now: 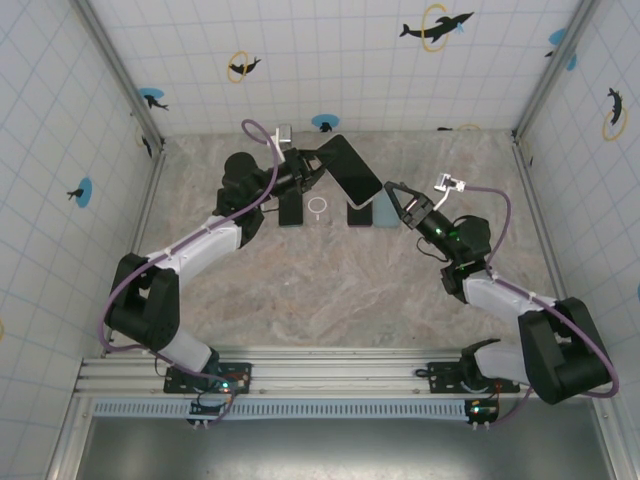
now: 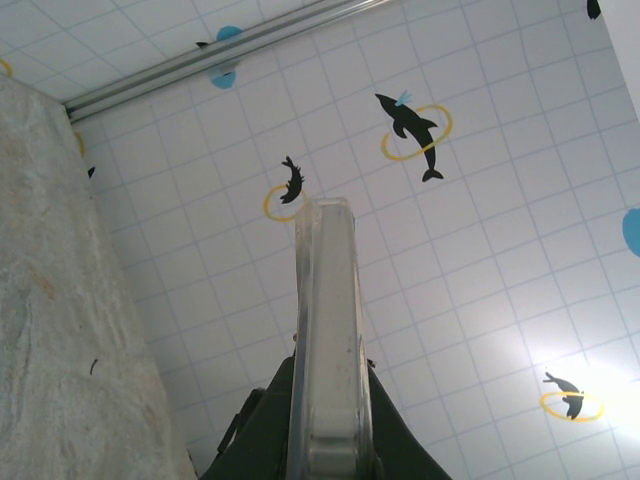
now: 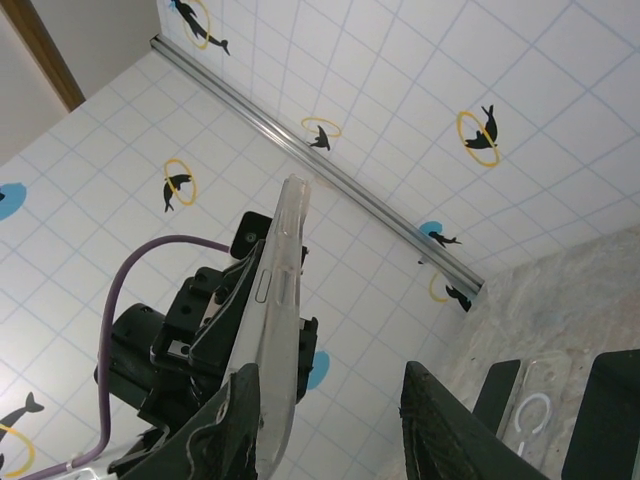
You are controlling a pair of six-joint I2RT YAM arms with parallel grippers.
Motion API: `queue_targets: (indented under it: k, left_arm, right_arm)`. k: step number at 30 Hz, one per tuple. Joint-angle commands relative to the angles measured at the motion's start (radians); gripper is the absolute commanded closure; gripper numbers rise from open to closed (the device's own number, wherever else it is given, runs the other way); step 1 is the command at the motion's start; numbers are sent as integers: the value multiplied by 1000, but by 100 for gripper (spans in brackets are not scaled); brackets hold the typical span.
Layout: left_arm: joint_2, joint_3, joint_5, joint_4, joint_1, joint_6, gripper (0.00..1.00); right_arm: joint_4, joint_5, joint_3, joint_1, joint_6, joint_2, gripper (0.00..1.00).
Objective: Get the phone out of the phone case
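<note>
Phone (image 1: 347, 168) in clear phone case (image 3: 277, 300), held raised above the table (image 1: 330, 290) near the far wall.
The phone case is clamped by the left end effector (image 1: 318, 165), with the screen tilted. The right end effector (image 1: 397, 197) is spread open just beside the phone's lower right edge; whether contact is made cannot be told. A second clear case (image 1: 318, 207), marked with a ring, and dark slabs (image 1: 291, 211) are seen flat on the table beneath.

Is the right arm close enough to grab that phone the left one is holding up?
Probably yes. The right gripper stands open at the near end of the cased phone, with nothing between them. The left gripper clamps the far end, leaving this one free.
</note>
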Motion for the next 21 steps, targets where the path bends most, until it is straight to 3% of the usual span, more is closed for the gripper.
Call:
queue_targets:
  k: [1,13,21]
  left_arm:
    - [-13,4,14,47,1,11,100]
    - [-3,16,14,116,0,-49,100]
    - [15,-6,-5,157,0,-96,100]
  right_arm:
    - [64,-20,19,10,7,7,60]
    - [-98,-42,46,30,-54,22,62]
    - [-82,-29,107,75,54,81,61]
